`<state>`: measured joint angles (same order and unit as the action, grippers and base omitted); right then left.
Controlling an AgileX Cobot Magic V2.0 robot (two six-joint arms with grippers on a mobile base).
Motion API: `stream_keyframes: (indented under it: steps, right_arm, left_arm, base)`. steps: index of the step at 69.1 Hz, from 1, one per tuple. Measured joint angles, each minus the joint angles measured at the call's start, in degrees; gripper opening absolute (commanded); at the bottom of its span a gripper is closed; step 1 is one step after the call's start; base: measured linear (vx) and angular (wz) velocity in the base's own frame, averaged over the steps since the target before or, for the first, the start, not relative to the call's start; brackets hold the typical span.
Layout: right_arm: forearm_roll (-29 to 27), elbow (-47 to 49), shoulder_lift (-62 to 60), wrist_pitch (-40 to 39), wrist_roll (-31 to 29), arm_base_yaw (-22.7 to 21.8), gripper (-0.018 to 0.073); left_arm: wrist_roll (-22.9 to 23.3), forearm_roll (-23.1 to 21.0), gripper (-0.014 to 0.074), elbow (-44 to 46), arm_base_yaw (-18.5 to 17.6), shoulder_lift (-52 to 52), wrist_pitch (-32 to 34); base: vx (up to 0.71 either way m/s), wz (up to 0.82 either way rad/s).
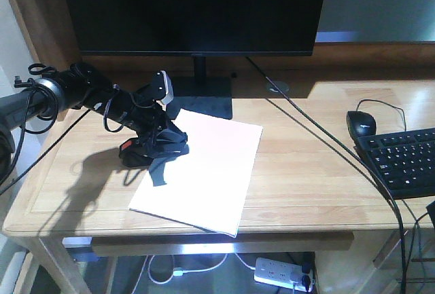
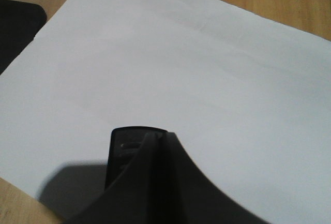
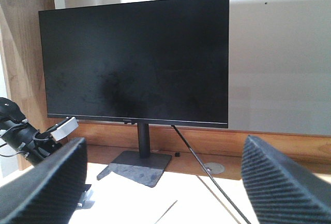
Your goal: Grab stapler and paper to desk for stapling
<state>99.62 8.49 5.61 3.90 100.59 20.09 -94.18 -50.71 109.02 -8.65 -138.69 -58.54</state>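
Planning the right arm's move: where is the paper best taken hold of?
Take the paper at its near corner, coming in from the front of the desk. It lies flat, so there is nothing to pinch mid-sheet, but that corner seems to reach just past the front edge. The left hand, with the stapler, occupies its left side.

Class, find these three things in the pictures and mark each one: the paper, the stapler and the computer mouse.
paper (image 1: 217, 165): front-facing view, bare middle of the white sheet.
stapler (image 1: 131, 149): front-facing view, orange-red patch at its rear end, left of the gripper.
computer mouse (image 1: 361, 122): front-facing view, top of its black shell.
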Motion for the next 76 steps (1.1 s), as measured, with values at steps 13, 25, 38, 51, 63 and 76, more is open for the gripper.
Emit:
stream_keyframes:
  steps: [13, 25, 38, 51, 63, 76]
  right_arm:
    - [0.0, 0.0, 0.0, 0.0, 0.0, 0.0, 0.057]
    - [0.0, 0.0, 0.0, 0.0, 0.0, 0.0, 0.057]
    - [0.0, 0.0, 0.0, 0.0, 0.0, 0.0, 0.057]
    - [0.0, 0.0, 0.0, 0.0, 0.0, 0.0, 0.057]
    - [0.0, 0.0, 0.0, 0.0, 0.0, 0.0, 0.057]
    - [0.0, 0.0, 0.0, 0.0, 0.0, 0.0, 0.057]
  left_arm:
    - [0.7, 0.0, -0.0006, 0.0, -0.1, 0.0, 0.0]
    - [0.8, 0.0, -0.0006, 0.0, -0.1, 0.0, 0.1]
    - [0.8, 0.0, -0.0006, 0.0, -0.1, 0.0, 0.1]
    - [0.8, 0.0, -0.0006, 0.0, -0.1, 0.0, 0.1]
    - [0.8, 0.1, -0.0006, 0.0, -0.1, 0.2, 0.1]
    - [0.9, 2.6, -0.0006, -0.1, -0.3, 2.1, 0.4]
  base:
    - [0.0, 0.0]
    - [0.0, 0.0]
    - [0.0, 0.0]
    - [0.0, 0.0]
    - [0.0, 0.0]
    - [0.0, 0.0]
